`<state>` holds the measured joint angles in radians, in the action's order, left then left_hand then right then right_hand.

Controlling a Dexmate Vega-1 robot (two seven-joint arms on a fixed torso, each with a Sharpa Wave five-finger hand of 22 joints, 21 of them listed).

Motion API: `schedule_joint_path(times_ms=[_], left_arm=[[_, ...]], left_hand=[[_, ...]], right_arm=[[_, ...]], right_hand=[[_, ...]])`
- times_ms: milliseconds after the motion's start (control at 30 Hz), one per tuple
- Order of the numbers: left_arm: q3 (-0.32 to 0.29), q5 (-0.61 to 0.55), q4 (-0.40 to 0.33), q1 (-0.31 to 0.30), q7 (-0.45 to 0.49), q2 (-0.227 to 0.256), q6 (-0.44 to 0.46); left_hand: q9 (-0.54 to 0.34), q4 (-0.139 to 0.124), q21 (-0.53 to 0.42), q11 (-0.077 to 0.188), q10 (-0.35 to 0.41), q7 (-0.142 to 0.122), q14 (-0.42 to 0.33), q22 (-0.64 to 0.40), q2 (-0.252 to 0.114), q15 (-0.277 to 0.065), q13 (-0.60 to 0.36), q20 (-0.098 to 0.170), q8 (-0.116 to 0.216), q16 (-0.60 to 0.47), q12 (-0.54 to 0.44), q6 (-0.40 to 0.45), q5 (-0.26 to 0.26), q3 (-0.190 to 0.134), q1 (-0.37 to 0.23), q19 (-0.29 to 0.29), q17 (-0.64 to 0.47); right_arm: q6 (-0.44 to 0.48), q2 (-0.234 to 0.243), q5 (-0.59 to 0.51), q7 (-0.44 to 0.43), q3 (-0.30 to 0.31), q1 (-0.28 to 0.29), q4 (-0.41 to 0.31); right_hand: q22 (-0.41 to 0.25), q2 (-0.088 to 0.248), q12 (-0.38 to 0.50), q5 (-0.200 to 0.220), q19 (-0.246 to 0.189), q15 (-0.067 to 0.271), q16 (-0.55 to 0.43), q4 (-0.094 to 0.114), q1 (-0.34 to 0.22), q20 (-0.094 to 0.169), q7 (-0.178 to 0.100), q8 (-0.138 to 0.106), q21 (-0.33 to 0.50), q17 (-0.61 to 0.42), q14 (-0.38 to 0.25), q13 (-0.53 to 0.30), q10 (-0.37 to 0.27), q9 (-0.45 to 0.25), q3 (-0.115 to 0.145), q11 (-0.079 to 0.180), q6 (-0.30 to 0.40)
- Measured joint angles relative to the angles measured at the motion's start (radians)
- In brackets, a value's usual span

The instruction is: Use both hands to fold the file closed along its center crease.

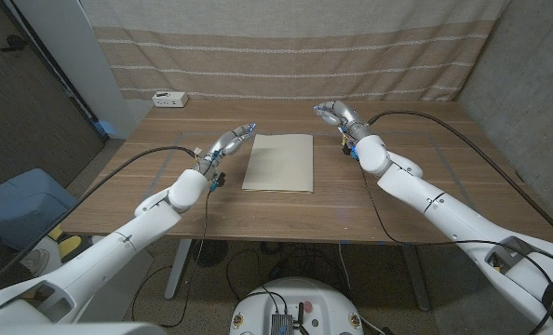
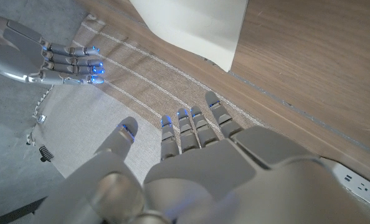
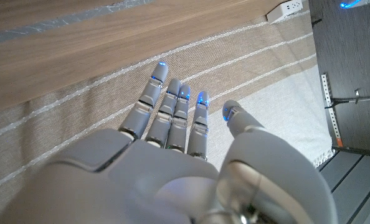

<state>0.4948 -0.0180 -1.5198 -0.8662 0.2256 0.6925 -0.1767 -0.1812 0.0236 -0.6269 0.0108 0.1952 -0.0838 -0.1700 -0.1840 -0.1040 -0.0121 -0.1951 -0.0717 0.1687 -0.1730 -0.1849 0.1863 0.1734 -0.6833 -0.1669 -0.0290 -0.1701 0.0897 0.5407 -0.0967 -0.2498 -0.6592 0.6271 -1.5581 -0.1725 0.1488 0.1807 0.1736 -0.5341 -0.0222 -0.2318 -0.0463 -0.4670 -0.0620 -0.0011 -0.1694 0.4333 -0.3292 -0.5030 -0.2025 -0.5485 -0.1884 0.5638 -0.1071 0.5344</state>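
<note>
The beige file (image 1: 278,162) lies on the wooden table (image 1: 286,209) as one flat rectangle in the head view. My left hand (image 1: 232,142) hovers just beside its far left corner, fingers straight and apart, holding nothing. My right hand (image 1: 340,118) is raised off the file's far right corner, a short gap away, fingers slightly curved and empty. In the left wrist view my left hand (image 2: 191,155) reaches toward the pale file (image 2: 197,25), and my right hand (image 2: 48,56) shows across from it. In the right wrist view my right hand (image 3: 172,143) is spread with nothing in it.
A white power strip (image 1: 170,98) sits at the table's far left corner; the power strip (image 3: 289,7) also shows in the right wrist view. A striped curtain (image 1: 286,46) hangs right behind the far edge. A blue bin (image 1: 20,200) stands left of the table.
</note>
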Motion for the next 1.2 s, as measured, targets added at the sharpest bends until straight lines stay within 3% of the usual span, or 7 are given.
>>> schedule_joint_path(times_ms=[67, 100, 300, 433, 633, 1133, 1200], left_arm=[[-0.008, 0.000, 0.014, 0.004, 0.000, -0.005, 0.000], [-0.010, 0.128, 0.018, 0.006, -0.069, -0.007, -0.069], [-0.025, 0.150, 0.053, 0.020, -0.083, -0.022, -0.079], [-0.033, 0.269, 0.078, 0.033, -0.173, -0.030, -0.119], [-0.039, 0.334, 0.118, 0.055, -0.231, -0.043, -0.139], [-0.043, 0.455, 0.249, 0.124, -0.384, -0.085, -0.214], [-0.043, 0.470, 0.318, 0.157, -0.405, -0.109, -0.224]], left_hand=[[0.000, 0.002, 0.009, 0.004, -0.016, 0.001, 0.020, 0.000, 0.004, -0.002, 0.000, -0.001, 0.000, 0.000, 0.004, -0.017, 0.000, 0.002, 0.004, 0.006, 0.000], [0.000, 0.004, 0.011, 0.008, -0.025, -0.001, 0.028, 0.000, 0.004, -0.004, 0.000, 0.002, 0.000, 0.000, 0.004, -0.026, 0.000, 0.004, 0.004, 0.011, 0.000], [0.005, 0.014, 0.033, 0.027, -0.095, -0.006, 0.096, 0.000, 0.008, -0.016, 0.007, 0.015, 0.000, 0.003, 0.008, -0.086, 0.000, 0.013, 0.008, 0.041, 0.001], [0.009, 0.027, 0.079, 0.043, -0.167, -0.012, 0.178, 0.003, 0.008, -0.020, 0.013, 0.032, 0.000, 0.007, 0.008, -0.142, 0.000, 0.027, 0.008, 0.124, 0.003], [0.009, 0.041, 0.132, 0.051, -0.227, -0.026, 0.252, 0.003, 0.007, -0.023, 0.018, 0.049, 0.000, 0.007, 0.008, -0.204, 0.000, 0.049, 0.008, 0.195, 0.003], [0.009, 0.041, 0.131, 0.052, -0.237, -0.019, 0.258, 0.003, -0.003, -0.024, 0.018, 0.049, 0.000, 0.007, 0.008, -0.218, 0.000, 0.058, -0.003, 0.195, 0.003], [0.009, 0.041, 0.131, 0.052, -0.237, -0.019, 0.258, 0.003, -0.003, -0.024, 0.018, 0.049, 0.000, 0.007, 0.008, -0.218, 0.000, 0.058, -0.003, 0.195, 0.003]], right_arm=[[-0.030, 0.000, 0.032, 0.000, 0.000, 0.000, 0.000], [-0.037, 0.009, 0.040, 0.000, 0.057, 0.049, 0.002], [-0.108, 0.011, 0.117, 0.011, 0.066, 0.057, 0.004], [-0.162, 0.009, 0.175, 0.023, 0.112, 0.099, 0.032], [-0.228, -0.013, 0.260, 0.049, 0.142, 0.120, 0.071], [-0.388, -0.114, 0.468, 0.151, 0.206, 0.142, 0.217], [-0.478, -0.134, 0.569, 0.200, 0.218, 0.144, 0.242]], right_hand=[[0.001, -0.006, 0.000, 0.000, 0.016, -0.005, 0.012, 0.004, 0.019, -0.001, -0.002, 0.000, -0.012, 0.004, 0.026, 0.000, 0.030, 0.002, -0.013, 0.000, -0.030], [0.001, -0.012, 0.000, 0.000, 0.025, -0.008, 0.018, 0.006, 0.025, -0.002, -0.002, 0.000, -0.018, 0.006, 0.040, 0.000, 0.045, 0.002, -0.018, 0.000, -0.046], [0.000, -0.036, -0.007, 0.000, 0.071, 0.005, 0.046, 0.012, 0.081, -0.007, -0.016, 0.000, -0.059, 0.030, 0.131, 0.003, 0.150, 0.003, -0.048, 0.013, -0.134], [0.002, -0.059, -0.007, 0.002, 0.101, 0.022, 0.051, 0.019, 0.125, -0.029, -0.037, 0.000, -0.093, 0.059, 0.206, 0.008, 0.234, 0.002, -0.075, 0.032, -0.212], [0.005, -0.082, -0.007, 0.012, 0.173, 0.023, 0.055, 0.029, 0.182, -0.018, -0.044, 0.000, -0.152, 0.093, 0.284, 0.014, 0.311, 0.007, -0.106, 0.037, -0.282], [0.005, -0.085, 0.001, 0.019, 0.187, 0.006, 0.058, 0.019, 0.193, 0.016, -0.036, -0.008, -0.175, 0.121, 0.314, 0.016, 0.314, 0.007, -0.114, 0.032, -0.292], [0.005, -0.085, 0.001, 0.019, 0.186, 0.002, 0.056, 0.018, 0.193, 0.018, -0.036, -0.008, -0.175, 0.125, 0.310, 0.016, 0.311, 0.007, -0.113, 0.028, -0.292]])
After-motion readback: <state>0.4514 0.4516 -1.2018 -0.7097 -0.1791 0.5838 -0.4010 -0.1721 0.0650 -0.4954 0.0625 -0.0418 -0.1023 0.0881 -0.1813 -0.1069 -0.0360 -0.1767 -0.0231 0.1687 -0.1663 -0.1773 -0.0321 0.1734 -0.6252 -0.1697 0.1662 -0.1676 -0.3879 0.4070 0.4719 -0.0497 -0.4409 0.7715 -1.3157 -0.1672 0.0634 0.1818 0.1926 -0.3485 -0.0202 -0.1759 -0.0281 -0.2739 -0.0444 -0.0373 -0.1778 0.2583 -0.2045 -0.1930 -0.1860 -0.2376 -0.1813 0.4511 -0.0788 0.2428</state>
